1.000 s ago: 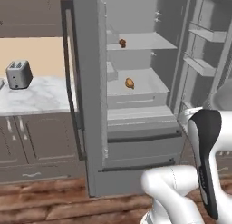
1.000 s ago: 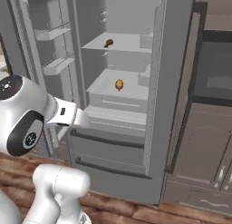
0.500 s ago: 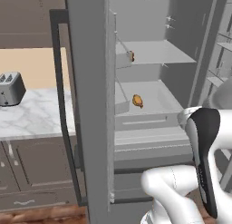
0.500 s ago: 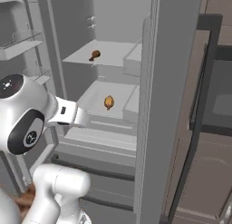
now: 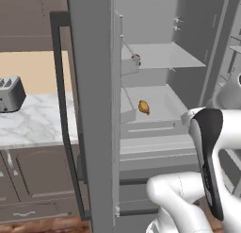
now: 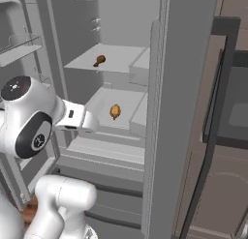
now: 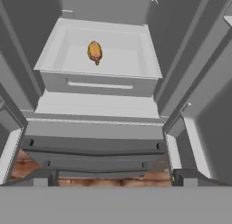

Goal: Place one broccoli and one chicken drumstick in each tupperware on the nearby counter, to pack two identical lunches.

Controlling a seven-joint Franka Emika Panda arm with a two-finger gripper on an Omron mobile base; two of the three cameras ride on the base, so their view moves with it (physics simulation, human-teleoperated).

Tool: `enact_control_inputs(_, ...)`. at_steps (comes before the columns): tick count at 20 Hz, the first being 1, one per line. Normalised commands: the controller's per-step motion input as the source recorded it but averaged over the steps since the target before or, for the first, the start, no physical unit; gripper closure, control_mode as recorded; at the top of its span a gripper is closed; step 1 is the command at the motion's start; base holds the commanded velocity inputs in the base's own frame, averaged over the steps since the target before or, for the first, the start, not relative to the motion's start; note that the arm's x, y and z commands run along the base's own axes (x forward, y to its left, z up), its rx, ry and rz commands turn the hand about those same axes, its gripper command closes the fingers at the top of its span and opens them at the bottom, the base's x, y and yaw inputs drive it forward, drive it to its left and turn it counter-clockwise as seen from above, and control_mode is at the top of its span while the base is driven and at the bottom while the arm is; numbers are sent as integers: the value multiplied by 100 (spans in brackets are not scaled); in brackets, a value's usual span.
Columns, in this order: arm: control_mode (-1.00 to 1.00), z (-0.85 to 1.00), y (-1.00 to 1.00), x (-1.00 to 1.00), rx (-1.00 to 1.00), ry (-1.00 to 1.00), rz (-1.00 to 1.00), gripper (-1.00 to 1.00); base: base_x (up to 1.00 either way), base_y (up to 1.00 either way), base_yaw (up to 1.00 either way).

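Inside the smooth grey fridge (image 5: 94, 109), a lumpy golden-orange drumstick (image 7: 94, 51) is seen in the boxy open drawer (image 7: 54, 53), a darker one (image 6: 99, 60) on the flat shelf (image 6: 116, 56) above, the pincer (image 7: 111, 175) spread wide, empty.

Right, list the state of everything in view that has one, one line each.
Fridge door: open.
Golden-orange chicken drumstick: lying loose in the open lower fridge drawer.
Brown chicken drumstick: lying on the upper shelf.
Gripper: open, empty, clear of the drawer.
Toaster: upright on the marble counter.
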Motion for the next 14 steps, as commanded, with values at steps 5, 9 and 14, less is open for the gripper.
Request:
enact_control_inputs(5,-100,-7,0,58,2,-1,5,-100,0,0,0)
enact_control_inputs(9,-100,-46,1,42,2,-1,5,-100,0,0,0)
enact_control_inputs(14,-100,-48,8,53,2,-1,2,-100,0,0,0)
